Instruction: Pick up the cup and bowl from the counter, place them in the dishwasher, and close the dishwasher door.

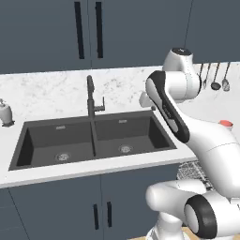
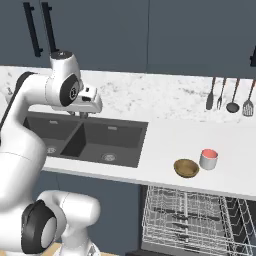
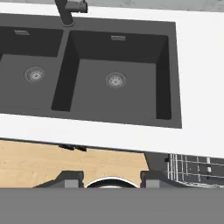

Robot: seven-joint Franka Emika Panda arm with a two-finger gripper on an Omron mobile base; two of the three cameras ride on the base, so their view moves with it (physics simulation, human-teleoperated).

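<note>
Pulled-out rack (image 2: 192, 215) below upright cup (image 2: 208, 159), red top up, beside bowl (image 2: 186, 168).

White arm rises from its base, elbow bent, forearm reaching up and forward. Gripper (image 3: 111, 177) points downward with nothing between its two dark fingertips (image 3: 70, 178); jaws stand apart. The wrist sits high, the hand (image 2: 89, 100) roughly level.
</note>
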